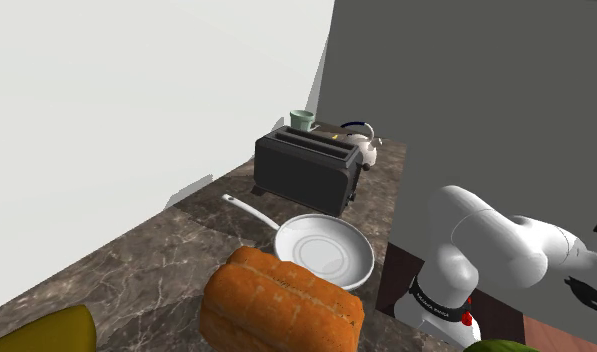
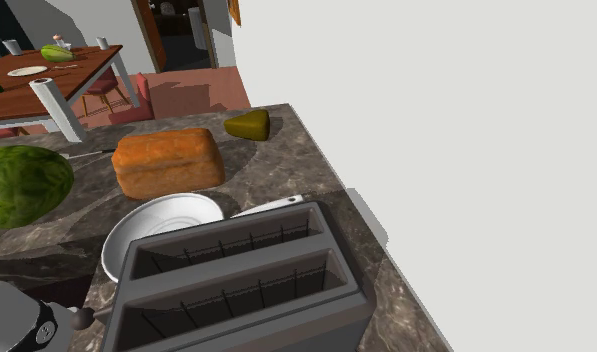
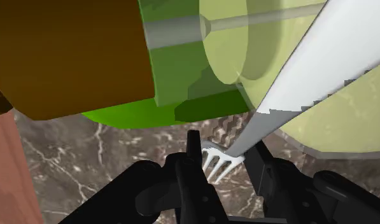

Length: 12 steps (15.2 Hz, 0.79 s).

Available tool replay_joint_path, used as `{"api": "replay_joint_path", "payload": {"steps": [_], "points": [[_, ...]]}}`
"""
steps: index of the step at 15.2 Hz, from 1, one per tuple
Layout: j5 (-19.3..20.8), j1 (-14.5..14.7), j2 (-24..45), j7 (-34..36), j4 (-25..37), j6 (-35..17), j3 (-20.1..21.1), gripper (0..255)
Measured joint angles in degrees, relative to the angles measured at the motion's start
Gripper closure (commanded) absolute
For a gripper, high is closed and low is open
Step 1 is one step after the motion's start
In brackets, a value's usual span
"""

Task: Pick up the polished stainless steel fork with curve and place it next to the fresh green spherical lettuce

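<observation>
Lowering the pale, shiny curved metal fork (image 3: pixel 296 76), clasped near its tines in the black two-finger tool (image 3: pixel 225 153), level onto the dark marbled counter (image 3: pixel 105 159) beside the round green lettuce (image 3: pixel 182 92), then releasing gently.

The black jaws stand either side of the fork's (image 3: pixel 290 89) head and clasp it, its pale tines pointing down toward the dark, white-veined worktop (image 3: pixel 105 159). The fork's handle widens steeply away from the jaws, crossing a pale green disc (image 3: pixel 233 44). Behind the tines sits the bright green lettuce (image 3: pixel 182 89), rounded in outline. A big brown block (image 3: pixel 67 51) overlaps the lettuce, and a reddish strip (image 3: pixel 7 172) borders the worktop.
</observation>
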<state>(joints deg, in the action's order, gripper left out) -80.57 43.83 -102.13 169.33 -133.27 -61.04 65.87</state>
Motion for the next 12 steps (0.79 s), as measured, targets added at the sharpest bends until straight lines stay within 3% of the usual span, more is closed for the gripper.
{"api": "replay_joint_path", "payload": {"steps": [9,10,12], "points": [[-1.60,1.48,0.00,0.53,-1.11,-1.99,2.67,255],[-1.60,1.48,0.00,0.50,-1.12,-1.98,2.68,0],[-1.52,1.46,-0.03,0.47,-1.16,-1.91,2.88,0]]}}
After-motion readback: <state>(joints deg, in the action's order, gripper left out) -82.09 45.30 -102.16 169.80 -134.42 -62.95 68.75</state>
